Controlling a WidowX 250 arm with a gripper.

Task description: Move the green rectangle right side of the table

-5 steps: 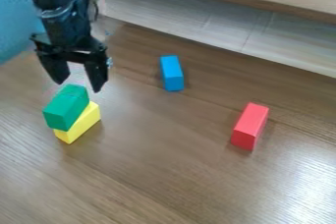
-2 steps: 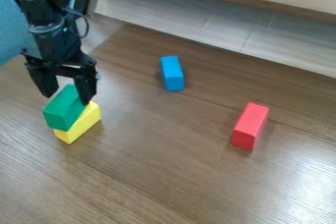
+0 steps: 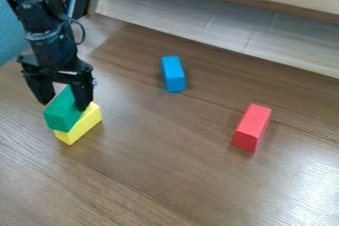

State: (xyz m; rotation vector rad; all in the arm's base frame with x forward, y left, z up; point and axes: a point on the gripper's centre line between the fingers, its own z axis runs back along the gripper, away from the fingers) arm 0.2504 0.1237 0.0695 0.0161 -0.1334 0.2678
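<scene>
Lower than before, our gripper [image 3: 64, 103] holds its fingers apart astride the green rectangular block [image 3: 61, 117], frame left; lifting it off the yellow block [image 3: 84, 125] and carrying it right remain for us.

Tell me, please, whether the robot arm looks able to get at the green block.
Probably yes: the gripper has its fingers open, seemingly astride the green block, and nothing is stacked on it.

The table [image 3: 165, 170] offers a clear lane between two obstacles, the blue block [image 3: 173, 74] and red block [image 3: 252, 128].
</scene>
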